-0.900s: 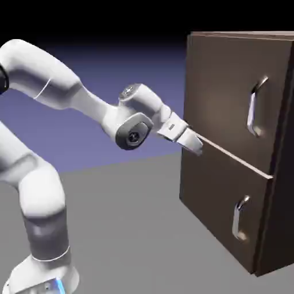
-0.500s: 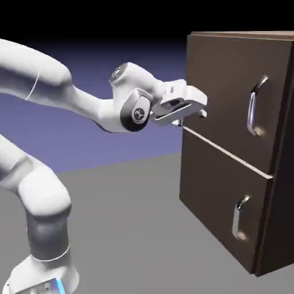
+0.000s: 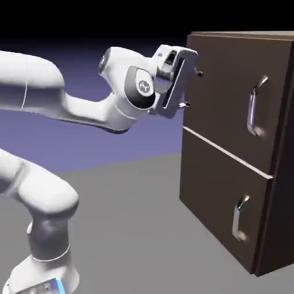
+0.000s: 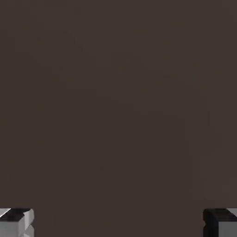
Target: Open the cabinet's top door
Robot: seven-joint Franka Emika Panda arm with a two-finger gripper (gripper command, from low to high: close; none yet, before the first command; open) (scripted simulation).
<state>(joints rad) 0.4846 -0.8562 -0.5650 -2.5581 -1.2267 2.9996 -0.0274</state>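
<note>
Hand view: cabinet [image 4: 118,102] wood edge to edge (close).

Dark-brown cabinet [image 3: 229,143], upright, top door [image 3: 235,97] shut

obstacle: tall dark-brown wooden cabinet [image 3: 229,149], its flat front fills the hand view [image 4: 118,102] | white two-finger gripper [image 3: 193,89], fingers spread wide, close to the upper panel's 9 o'clock edge | long curved silver bar handle [image 3: 255,107] at 3 o'clock of gripper, bare panel between | free: grey tabletop [image 3: 132,218] at 6 o'clock
</note>
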